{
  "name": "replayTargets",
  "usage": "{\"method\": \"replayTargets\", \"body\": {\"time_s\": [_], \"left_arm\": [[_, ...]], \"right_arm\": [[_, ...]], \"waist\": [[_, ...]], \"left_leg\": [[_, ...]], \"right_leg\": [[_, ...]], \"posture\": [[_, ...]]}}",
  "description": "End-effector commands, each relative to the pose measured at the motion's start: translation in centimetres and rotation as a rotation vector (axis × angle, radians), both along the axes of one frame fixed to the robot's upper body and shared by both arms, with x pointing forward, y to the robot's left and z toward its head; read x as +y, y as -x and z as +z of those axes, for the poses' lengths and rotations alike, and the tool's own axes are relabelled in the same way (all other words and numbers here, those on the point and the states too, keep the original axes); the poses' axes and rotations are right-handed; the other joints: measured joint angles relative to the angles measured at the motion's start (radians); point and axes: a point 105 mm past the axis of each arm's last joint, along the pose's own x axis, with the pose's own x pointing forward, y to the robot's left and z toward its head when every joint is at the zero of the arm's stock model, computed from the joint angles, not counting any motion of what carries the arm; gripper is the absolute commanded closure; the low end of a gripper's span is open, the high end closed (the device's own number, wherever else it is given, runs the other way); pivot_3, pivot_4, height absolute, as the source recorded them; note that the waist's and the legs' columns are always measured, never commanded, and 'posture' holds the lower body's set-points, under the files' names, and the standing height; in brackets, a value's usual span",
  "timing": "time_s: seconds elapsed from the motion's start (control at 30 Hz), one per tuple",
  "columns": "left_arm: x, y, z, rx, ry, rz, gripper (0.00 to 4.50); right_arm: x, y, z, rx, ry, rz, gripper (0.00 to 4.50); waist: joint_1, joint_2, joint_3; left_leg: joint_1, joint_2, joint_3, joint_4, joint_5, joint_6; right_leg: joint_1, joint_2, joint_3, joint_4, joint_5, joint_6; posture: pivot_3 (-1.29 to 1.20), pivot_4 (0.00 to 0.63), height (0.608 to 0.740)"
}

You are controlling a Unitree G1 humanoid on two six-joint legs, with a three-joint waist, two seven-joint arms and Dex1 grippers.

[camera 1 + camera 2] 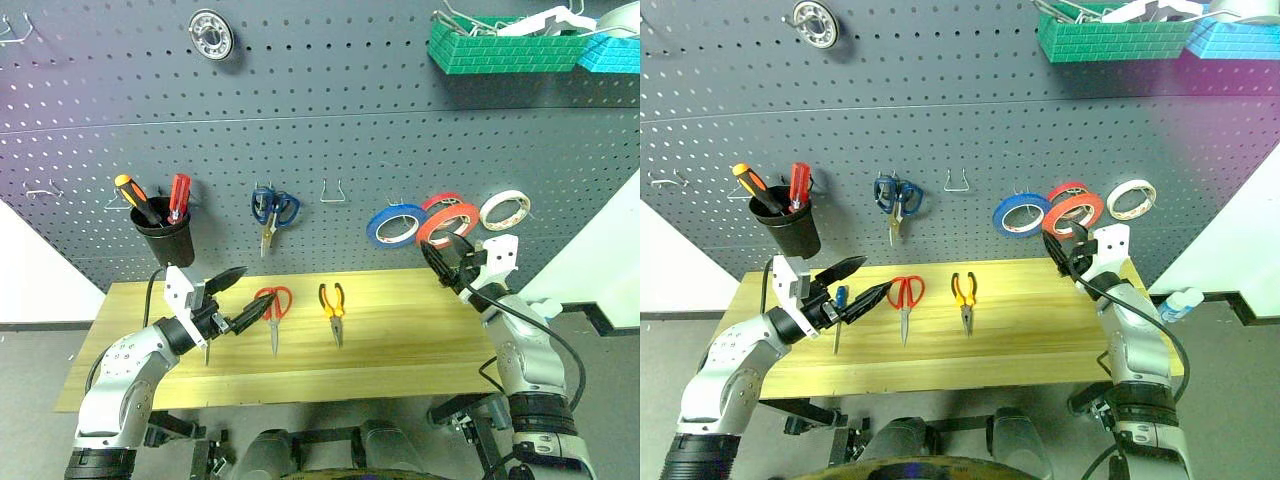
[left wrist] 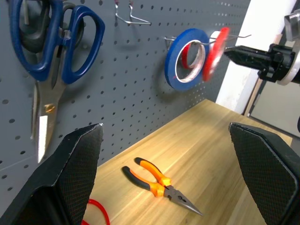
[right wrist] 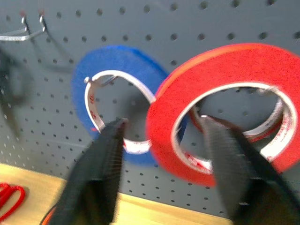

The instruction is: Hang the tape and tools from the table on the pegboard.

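The tape (image 1: 447, 222), a wide red ring, hangs on a hook of the dark grey pegboard (image 1: 330, 130), overlapping a blue roll (image 1: 395, 225). My right gripper (image 1: 442, 247) sits just below and in front of it, open. In the right wrist view one finger is before the ring's hole and the other outside its rim, both clear of the tape (image 3: 187, 108). On the table (image 1: 400, 340) lie the red-handled scissors (image 1: 273, 305), the orange-and-black pliers (image 1: 333, 300) and the blue-handled screwdriver (image 1: 840, 296). My left gripper (image 1: 258, 287) hovers open above the screwdriver, left of the scissors.
Blue-handled scissors (image 1: 272, 210) hang on the board left of an empty wire hook (image 1: 333, 190). A black cup (image 1: 160, 232) at the left holds an orange and a red screwdriver. A smaller red-and-white roll (image 1: 443, 202) and a white roll (image 1: 505, 209) hang right. Green basket (image 1: 500, 45) above.
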Motion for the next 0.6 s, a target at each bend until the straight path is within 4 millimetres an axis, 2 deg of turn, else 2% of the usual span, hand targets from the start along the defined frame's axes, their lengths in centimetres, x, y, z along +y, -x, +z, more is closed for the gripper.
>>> {"method": "replayTargets", "body": {"time_s": [0.03, 0.07, 0.23, 0.4, 0.47, 0.6], "left_arm": [[-0.5, 0.1, 1.0, -0.04, 0.001, -0.017, 0.0], [-0.5, 0.1, 1.0, -0.038, 0.006, -0.015, 0.0], [-0.3, 0.3, 1.0, -0.034, 0.011, -0.004, 0.0], [0.3, 0.7, 0.7, -0.019, 0.003, 0.014, 0.0], [0.4, 0.8, 0.7, -0.017, 0.004, 0.016, 0.0], [0.7, 0.9, 0.5, -0.011, 0.002, 0.026, 0.0]], "right_arm": [[-0.2, -0.3, 1.8, -0.064, 0.009, 0.004, 0.18], [-0.1, -0.1, 1.6, -0.057, 0.008, 0.013, 0.01], [0.1, 1.6, 1.3, -0.039, -0.027, 0.059, 0.01], [0.8, 4.9, 0.8, 0.01, -0.046, 0.171, 0.01], [1.5, 6.1, 0.4, 0.041, -0.079, 0.223, 0.01], [4.4, 8.7, -0.1, 0.099, -0.087, 0.416, 0.01]], "waist": [[0.0, 0.0, 0.0], [0.0, 0.0, 0.0], [0.001, 0.0, 0.0], [0.004, 0.0, 0.0], [0.006, 0.0, -0.001], [0.002, 0.0, -0.001]], "left_leg": [[0.0, 0.0, 0.0, 0.0, 0.0, 0.0], [0.0, 0.0, 0.0, 0.0, 0.0, 0.0], [0.0, 0.0, 0.0, 0.0, 0.0, 0.0], [0.0, 0.0, 0.0, 0.0, 0.0, 0.0], [0.0, 0.0, 0.0, 0.0, 0.0, 0.0], [0.002, 0.001, 0.0, 0.0, 0.0, 0.0]], "right_leg": [[0.0, 0.0, 0.0, 0.0, 0.0, 0.0], [0.0, 0.0, 0.0, 0.0, 0.0, 0.0], [0.0, 0.0, 0.0, 0.0, 0.0, 0.0], [0.0, 0.0, 0.0, 0.0, 0.0, 0.0], [0.001, 0.0, 0.0, 0.0, 0.0, 0.0], [0.001, 0.001, 0.0, 0.0, 0.0, 0.0]], "posture": [[-0.04, 0.0, 0.734], [-0.05, 0.0, 0.734], [-0.04, 0.0, 0.734], [-0.04, 0.0, 0.734], [-0.04, 0.0, 0.734], [-0.04, 0.0, 0.734]]}}
